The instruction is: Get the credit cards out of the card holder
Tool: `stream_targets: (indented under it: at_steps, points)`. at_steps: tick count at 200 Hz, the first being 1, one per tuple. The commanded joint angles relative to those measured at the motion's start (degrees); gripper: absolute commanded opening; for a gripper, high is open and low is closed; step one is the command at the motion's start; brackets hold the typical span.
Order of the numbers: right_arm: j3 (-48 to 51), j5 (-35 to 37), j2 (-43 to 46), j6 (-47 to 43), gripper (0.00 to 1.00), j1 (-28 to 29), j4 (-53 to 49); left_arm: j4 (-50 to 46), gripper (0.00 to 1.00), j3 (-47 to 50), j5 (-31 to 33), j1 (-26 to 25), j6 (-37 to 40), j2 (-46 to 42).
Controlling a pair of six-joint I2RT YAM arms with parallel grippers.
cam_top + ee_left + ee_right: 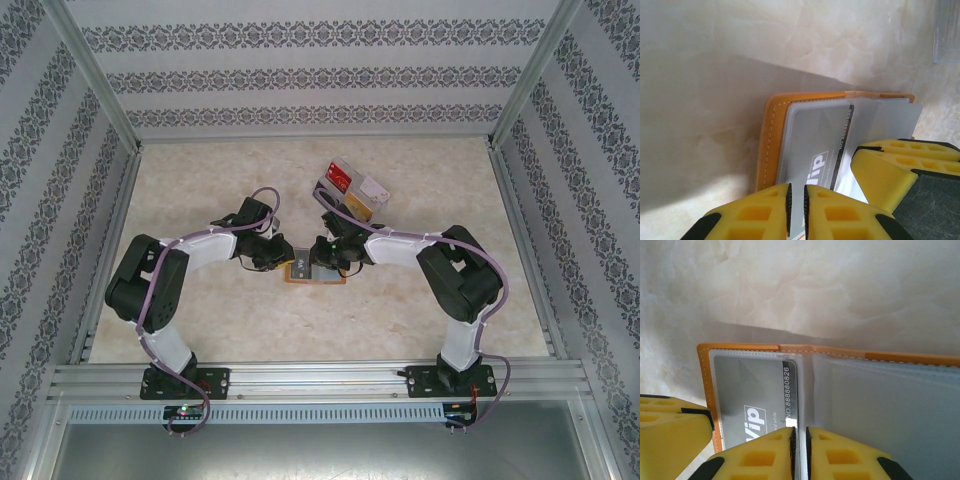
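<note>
On the bench, about midway between its left and right edges and a little toward the near edge, the card holder lies opened flat, with both your arms folded in over it. The clear tray sits behind it toward the far edge, with a red card in it. Your left claw and right claw hang low over the holder, each with its jaws drawn to a thin slit. You cannot tell from these views whether either is nipping anything. The dark grey card looks seated in its clear pocket.

The risks, as I judge them:
- If you pull with the holder unpinned, the whole holder may slide or lift with the card.
- If you pinch pocket film along with the card, it will not come free.
- The two claws are near enough to knock together.

From above you get the layout: arms, tray, and where the holder lies. The left wrist view gives you the holder's stitched outer edge and the right claw just beside the card. The right wrist view gives you the fold, the second pocket and the card's number strip.
</note>
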State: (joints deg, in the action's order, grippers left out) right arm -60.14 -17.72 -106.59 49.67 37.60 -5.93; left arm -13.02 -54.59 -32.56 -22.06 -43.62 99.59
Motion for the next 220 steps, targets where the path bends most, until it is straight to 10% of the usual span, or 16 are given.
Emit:
stream_targets:
  at_steps: [1, 220]
  points:
    - [0.7, -1.2, -0.8, 0.8, 0.17, -0.4, 1.4, 1.7, 0.17, -1.4, 0.8, -0.5, -0.8, 1.1]
    - [2.5, -6.6, -1.8, 0.5, 0.18, -1.2, 6.4, 0.3, 0.14, -0.2, 2.7, -0.5, 0.9, 4.9]
